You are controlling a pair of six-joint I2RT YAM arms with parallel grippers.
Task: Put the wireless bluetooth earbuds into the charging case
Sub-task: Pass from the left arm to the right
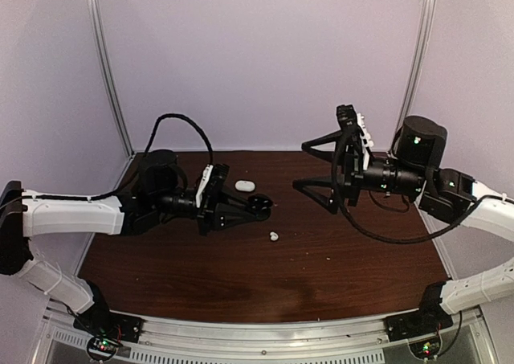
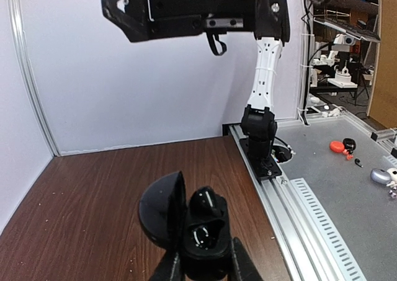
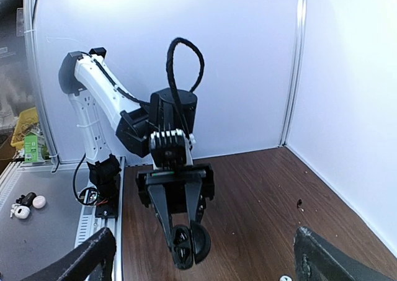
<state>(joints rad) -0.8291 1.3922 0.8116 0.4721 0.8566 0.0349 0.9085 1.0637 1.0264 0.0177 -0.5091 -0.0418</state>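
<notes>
A: Pincers?
B: The left pincer (image 1: 255, 207) grips the open black charging case (image 2: 192, 228); the right pincer (image 1: 312, 167) gapes wide.
A: Earbud?
B: One white earbud (image 1: 274, 236) lies mid-worktop (image 1: 361, 276), near the case, on its near-edge side.

The desk (image 1: 345, 259) is dark wood-grain with a smooth, faint sheen. The black charging case (image 2: 201, 231) is glossy plastic; the white earbud (image 1: 274, 236) glossy too. The front rail (image 1: 265, 332) is ribbed bare metal

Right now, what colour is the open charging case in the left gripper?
Black; the charging case shows best in the left wrist view.
</notes>
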